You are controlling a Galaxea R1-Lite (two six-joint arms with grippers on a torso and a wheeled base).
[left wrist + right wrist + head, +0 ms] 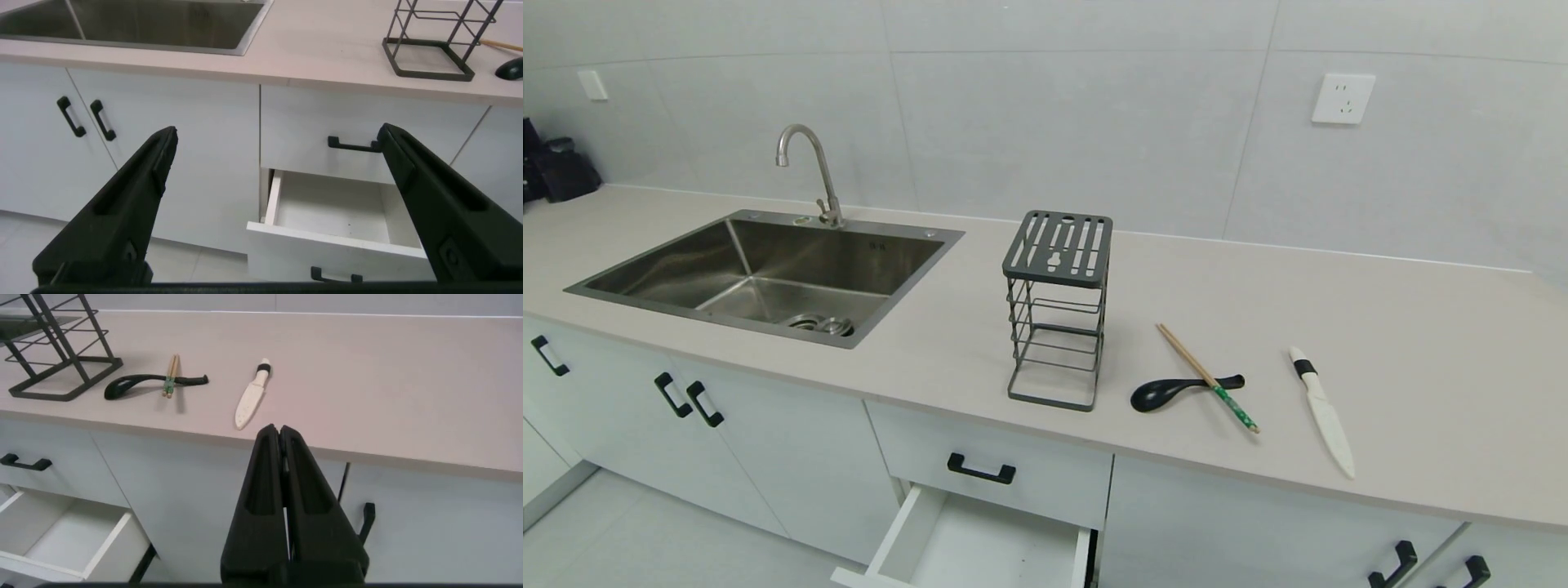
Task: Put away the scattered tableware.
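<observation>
On the pale counter lie a black spoon [1183,391] [151,382], a pair of wooden chopsticks [1207,378] [171,373] crossing its handle, and a white knife with a black band [1322,411] [253,394]. A dark wire rack [1055,309] [51,347] [433,37] stands to their left. My left gripper [278,155] is open, held low in front of the cabinets, facing an open white drawer [343,219] [976,545]. My right gripper [283,449] is shut with nothing in it, held below the counter edge in front of the knife.
A steel sink [768,273] [139,20] with a curved tap [810,167] is set into the counter at the left. White cabinet doors with black handles [690,400] [82,118] run below. A wall socket [1343,98] is at the back right.
</observation>
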